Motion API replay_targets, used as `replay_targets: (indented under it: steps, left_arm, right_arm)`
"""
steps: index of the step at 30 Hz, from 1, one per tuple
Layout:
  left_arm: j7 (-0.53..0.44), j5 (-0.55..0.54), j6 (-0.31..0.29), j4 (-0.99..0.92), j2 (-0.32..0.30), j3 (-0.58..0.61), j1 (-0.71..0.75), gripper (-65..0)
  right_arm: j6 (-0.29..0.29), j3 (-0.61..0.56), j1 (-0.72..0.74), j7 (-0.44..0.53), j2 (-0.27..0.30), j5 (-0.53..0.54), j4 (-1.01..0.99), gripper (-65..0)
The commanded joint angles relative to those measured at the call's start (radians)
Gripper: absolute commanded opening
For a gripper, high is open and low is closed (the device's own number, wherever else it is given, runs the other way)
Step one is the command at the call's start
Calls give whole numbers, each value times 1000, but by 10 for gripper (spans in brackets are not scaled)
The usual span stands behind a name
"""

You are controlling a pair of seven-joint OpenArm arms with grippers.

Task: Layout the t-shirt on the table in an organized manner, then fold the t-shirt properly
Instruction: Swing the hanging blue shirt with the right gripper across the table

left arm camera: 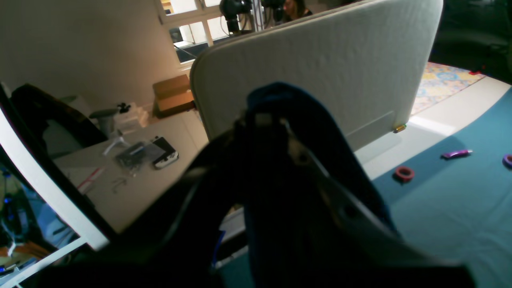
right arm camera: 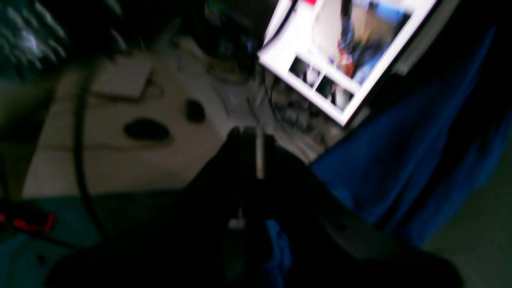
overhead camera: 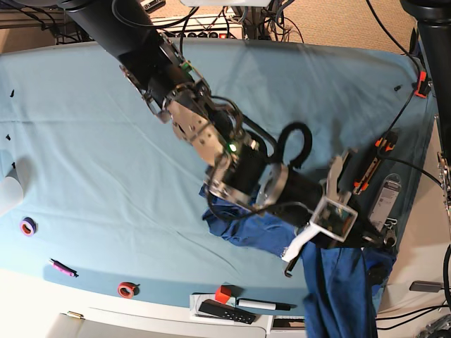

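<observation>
Both end effectors, left (left arm camera: 268, 120) and right (right arm camera: 248, 160), grip the dark navy knit t-shirt (overhead camera: 338, 282) at lower right; they hold it up at the edge of the teal-clothed bench (overhead camera: 84, 141), the cloth hanging slack.

A robotics lab: teal-covered table (overhead camera: 84, 141); cables (overhead camera: 296, 144); monitor (right arm camera: 340, 60); cluttered desk (left arm camera: 132, 176); padded partition (left arm camera: 320, 68).

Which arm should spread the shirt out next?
Probably left: the left gripper is shut on the shirt, with open table beside it. The right gripper is shut too, and it holds cloth.
</observation>
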Motion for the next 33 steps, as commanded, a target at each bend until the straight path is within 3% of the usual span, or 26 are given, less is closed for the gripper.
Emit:
replay_targets:
  steps: [1, 5, 10, 13, 19, 24, 26, 29, 33]
  left_arm:
    - [-19, -23, -8, 14, -6, -8, -49, -650]
    - [37, -64, -10, 14, -8, -8, -48, -650]
    - [41, -64, -10, 14, -24, -8, -42, -650]
    - [41, -64, -3, 14, -36, -8, -30, -650]
    - [41, -64, -3, 14, -41, -8, 3, -650]
    - [40, -64, -3, 14, -40, -8, 36, -650]
    - [40, -64, -4, 14, -41, -8, 47, -650]
    - [40, -64, -3, 14, -38, -8, 55, -650]
    - [36, -63, -3, 14, -35, -8, 54, -650]
  right_arm:
    - [-2, 6, 22, 40, -12, 10, 36, -650]
    - [-2, 6, 21, 64, -12, 12, 106, -650]
    - [-7, 7, 21, 85, -12, -35, 183, -650]
    - [-50, 10, 21, 85, -12, -99, 233, -650]
    - [-325, 10, 21, 60, -12, -286, 309, -650]
    - [-513, 8, 8, 30, -12, -340, 307, -650]
    - [-560, 8, -8, 25, -12, -340, 307, -650]
    - [-544, -4, -24, 26, -12, -296, 307, -650]
    - [-317, -110, -23, 65, -12, -247, 307, -650]
